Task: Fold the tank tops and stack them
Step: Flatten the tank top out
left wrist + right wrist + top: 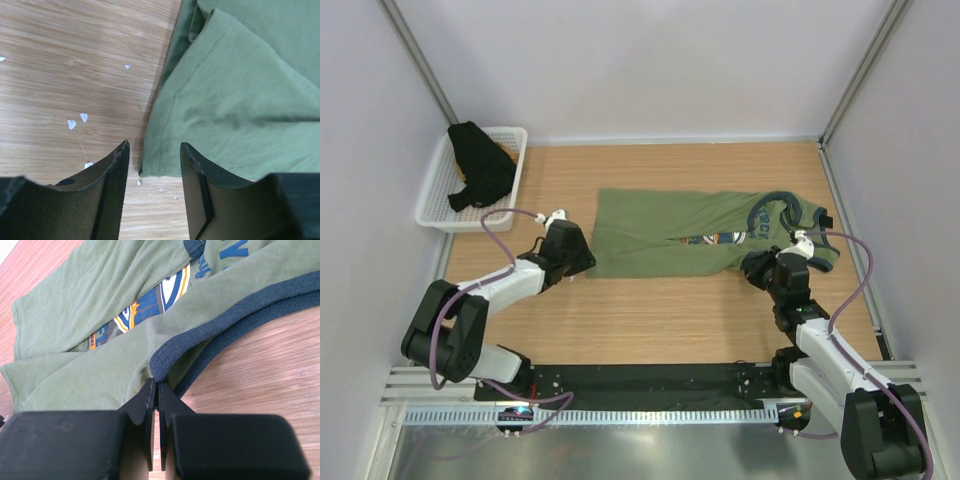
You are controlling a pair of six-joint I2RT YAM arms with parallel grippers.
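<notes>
Green top (660,232) flat on table (650,320), part folded lengthwise, lettering showing. Left gripper (152,147) fingers apart, over hem corner, not gripping. Right gripper (155,386) fingers together, pinching navy trim (225,320) at near edge. Black top (480,170) bunched in basket (432,212), far left.

Top external: high, from the near edge, looking down on whole tabletop (650,320). Both wrist views: close, low, looking past own jaws. All three share the olive tank top (660,235).
</notes>
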